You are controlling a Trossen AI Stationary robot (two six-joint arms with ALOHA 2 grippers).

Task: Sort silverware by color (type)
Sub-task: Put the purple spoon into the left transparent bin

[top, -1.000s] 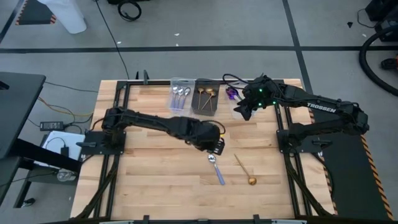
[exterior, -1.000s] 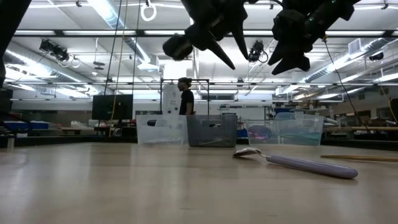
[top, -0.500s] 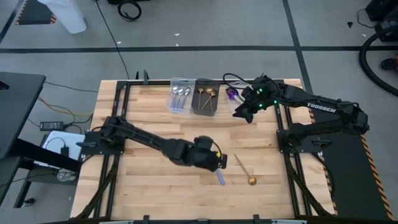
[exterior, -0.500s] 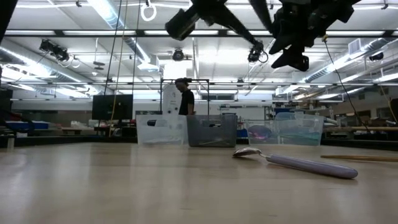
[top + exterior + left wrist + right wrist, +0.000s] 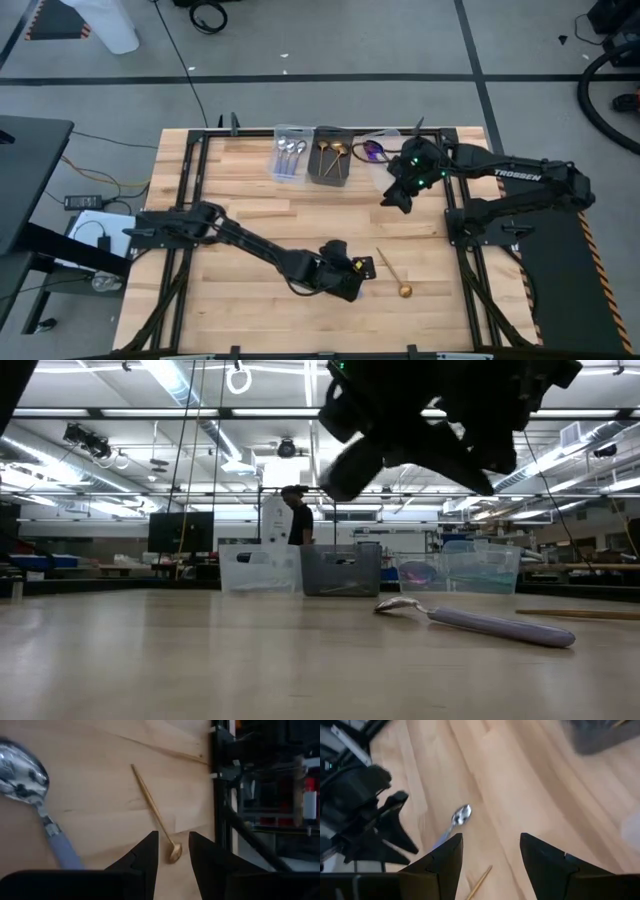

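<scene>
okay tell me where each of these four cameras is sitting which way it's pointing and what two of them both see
High view: overhead, straight down on the wooden table, both arms showing.
Low view: table height, level across into the room; dark arms blur overhead.
Left wrist view: past the open left gripper at the slim gold spoon.
Right wrist view: past the open right gripper down at the table.
Both wrist views share the lilac-handled silver spoon.

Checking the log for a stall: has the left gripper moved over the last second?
Yes. In the high view the left gripper has moved away from the bins, toward the table's near edge, close beside the gold spoon.
</scene>
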